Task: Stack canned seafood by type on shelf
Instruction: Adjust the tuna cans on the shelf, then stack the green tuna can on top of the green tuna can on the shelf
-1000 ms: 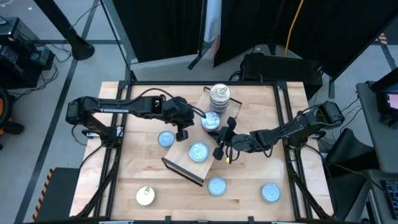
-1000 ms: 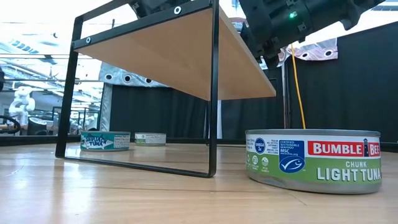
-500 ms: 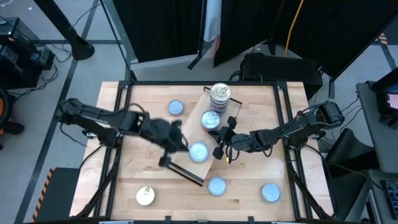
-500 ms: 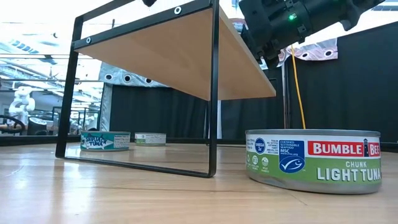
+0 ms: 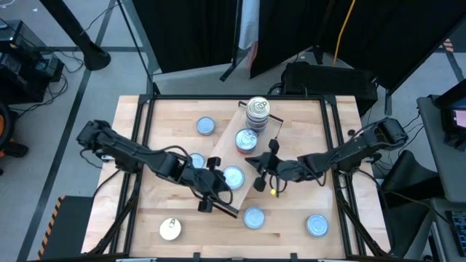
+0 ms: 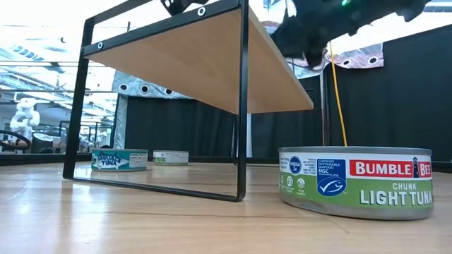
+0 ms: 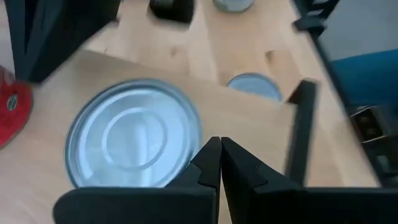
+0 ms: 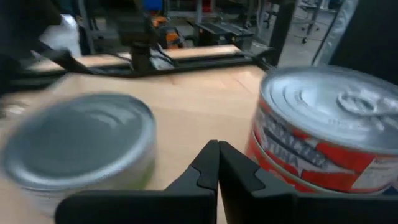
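High view shows the long light-wood shelf board with dark end lips (image 5: 234, 164) lying diagonally across the table, its long axis running from the tall stack of silver-topped round tins (image 5: 257, 111) at its far end down to the near end by the left gripper (image 5: 210, 195). On the board, between those ends, sit a red-labelled pull-tab tin (image 5: 246, 140) and a blue-topped flat tin (image 5: 233, 177). The left gripper, fingers pressed together and holding nothing, hovers at the board's near-left edge, just beside the blue-topped tin; the left wrist view has that tin (image 7: 134, 142) to the left of its fingertips. The right gripper (image 5: 263, 175), also closed and empty, hangs at the board's opposite long edge, roughly between the two single tins. Other blue-topped tins lie off the board on the tabletop (image 5: 306, 131). Either arm is near the blue-topped tin, the left seemingly nearer.
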